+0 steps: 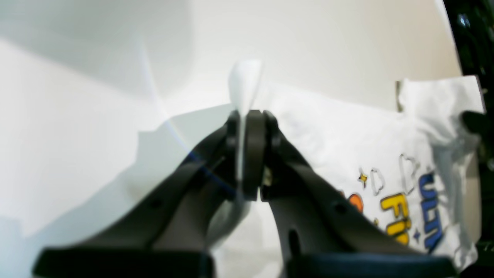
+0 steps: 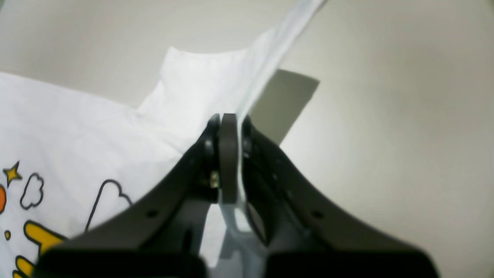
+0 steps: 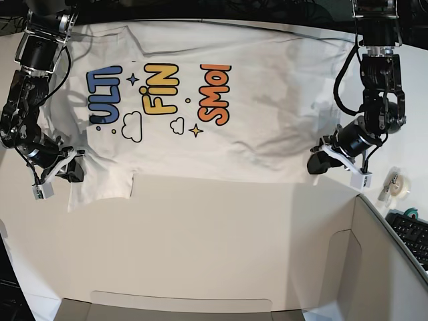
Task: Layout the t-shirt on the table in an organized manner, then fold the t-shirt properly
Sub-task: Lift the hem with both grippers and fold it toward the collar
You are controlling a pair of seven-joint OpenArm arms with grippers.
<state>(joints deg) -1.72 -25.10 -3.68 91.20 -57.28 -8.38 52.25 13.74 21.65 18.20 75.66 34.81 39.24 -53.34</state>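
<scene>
- Setting reads as a robotics lab or test bench, not a home.
- Two black robot arms (image 3: 378, 80) are mounted at the far edge of a large white table (image 3: 221, 221), one at each side, with exposed cables running along their links.
- More dark cabling lies bundled behind the table's far edge (image 3: 267, 8).
- Table surface is plain, smooth and bare white, lit evenly from above.
- A grey box-like panel (image 3: 361, 267) stands at the near corner.
- A black keyboard (image 3: 411, 234) sits at the table's side, with a roll of tape (image 3: 396, 182) near it, which suggests an operator's station.
</scene>
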